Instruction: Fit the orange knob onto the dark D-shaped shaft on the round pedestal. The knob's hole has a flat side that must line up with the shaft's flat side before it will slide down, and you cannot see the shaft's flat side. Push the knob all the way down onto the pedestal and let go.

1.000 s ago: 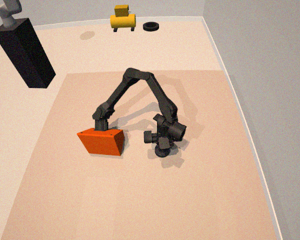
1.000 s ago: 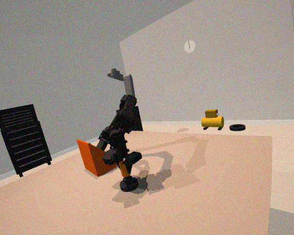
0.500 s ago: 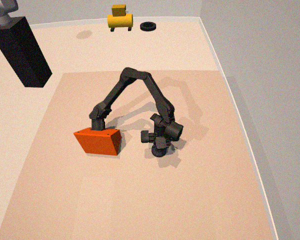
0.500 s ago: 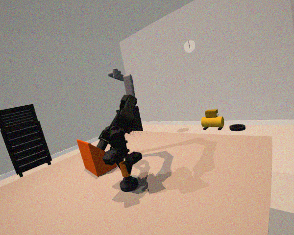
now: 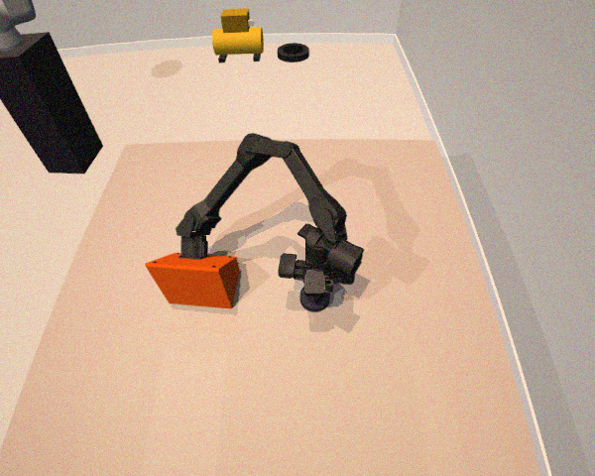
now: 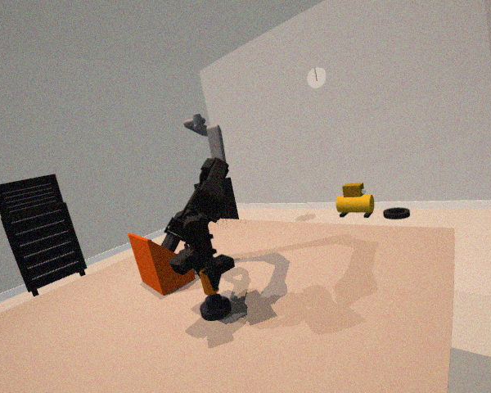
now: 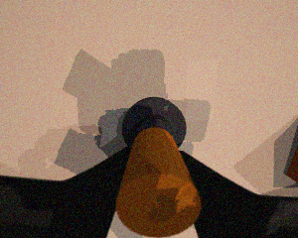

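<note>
The orange knob (image 6: 207,284) (image 7: 154,183) is upright between the fingers of my gripper (image 6: 211,281) (image 7: 154,153), which is shut on it. The round dark pedestal (image 5: 314,302) (image 6: 215,312) (image 7: 176,119) stands directly below the knob. In the exterior view the knob's lower end is at or just above the dark top of the pedestal; whether they touch is too small to tell. In the wrist view the knob's far end overlaps the pedestal's middle. The shaft and its flat side are hidden. In the top view the gripper hides the knob.
The arm's orange base block (image 5: 200,284) (image 6: 152,268) stands to the left of the pedestal. Far behind are a yellow tank (image 5: 238,42) (image 6: 354,204), a black ring (image 5: 293,57) (image 6: 396,216) and a tall black block (image 5: 42,102). A black slatted panel (image 6: 38,237) leans at the left.
</note>
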Available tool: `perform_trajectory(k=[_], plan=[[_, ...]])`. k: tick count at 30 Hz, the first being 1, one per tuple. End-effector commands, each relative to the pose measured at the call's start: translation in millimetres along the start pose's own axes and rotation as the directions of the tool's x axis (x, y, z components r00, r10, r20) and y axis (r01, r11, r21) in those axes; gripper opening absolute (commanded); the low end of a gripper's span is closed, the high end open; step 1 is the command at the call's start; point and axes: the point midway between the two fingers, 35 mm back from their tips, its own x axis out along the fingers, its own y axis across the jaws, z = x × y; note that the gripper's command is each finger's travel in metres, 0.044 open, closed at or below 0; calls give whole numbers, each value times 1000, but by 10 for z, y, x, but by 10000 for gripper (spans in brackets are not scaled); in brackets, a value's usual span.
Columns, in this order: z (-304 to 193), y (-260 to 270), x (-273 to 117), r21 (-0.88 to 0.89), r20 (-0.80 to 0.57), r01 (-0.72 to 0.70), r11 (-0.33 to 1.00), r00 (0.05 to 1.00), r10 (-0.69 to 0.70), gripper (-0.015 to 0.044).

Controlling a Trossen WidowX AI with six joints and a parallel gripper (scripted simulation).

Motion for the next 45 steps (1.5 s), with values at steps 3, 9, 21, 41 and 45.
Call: perform_trajectory(k=[3,9,21,41,45], plan=[[17,-11,16,36,-1,-3,999,1000,3,0],[9,-7,32,36,-1,-3,999,1000,3,0],[3,-4,6,36,-1,-3,999,1000,3,0],[16,-9,27,243,-1,-3,970,1000,3,0],[6,-3,34,243,-1,-3,970,1000,3,0]])
